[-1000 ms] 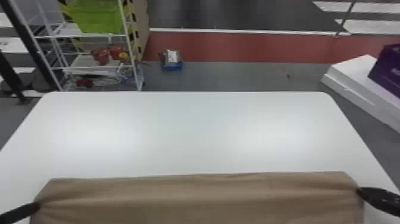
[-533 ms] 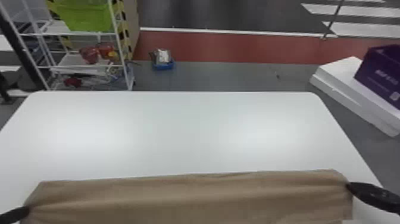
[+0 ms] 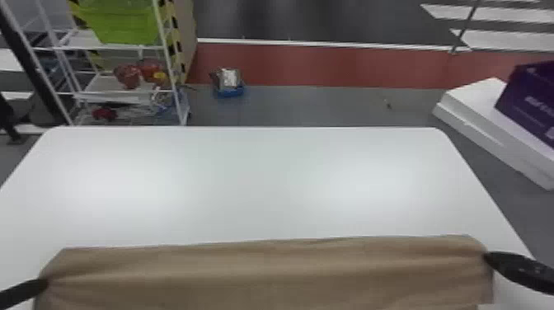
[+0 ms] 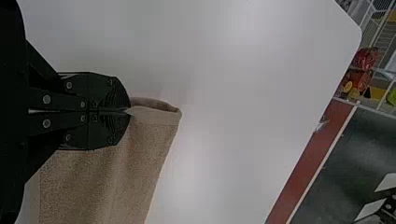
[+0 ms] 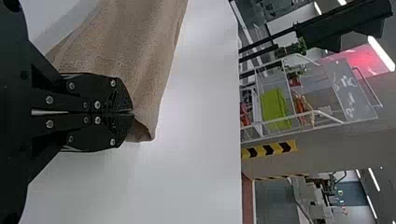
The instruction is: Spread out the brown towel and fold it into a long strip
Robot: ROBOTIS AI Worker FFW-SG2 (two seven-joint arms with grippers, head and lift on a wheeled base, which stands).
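Brown terry towel (image 3: 264, 272) pulled wide between both tools; little net change over the last second.
Detail: black left tool (image 4: 128, 112) and black right tool (image 5: 132, 112) are each clamped on a towel corner, fingers together. Head view has swung slightly sideways; the towel still spans the near part of the white rectangular worktop (image 3: 264, 177), with only a slight shift against it. Judgement: the spread is being held and folding into a strip remains to be finished. Faint ripples run lengthwise; the left-hand corner shows a looped layer, which may spoil a flat fold. Surroundings: white wire rack (image 3: 108, 48) with lime-green plastic bin (image 3: 123, 24) and purple box (image 3: 529, 97) on white flat box (image 3: 470, 99), all off the worktop, unlikely to obstruct.
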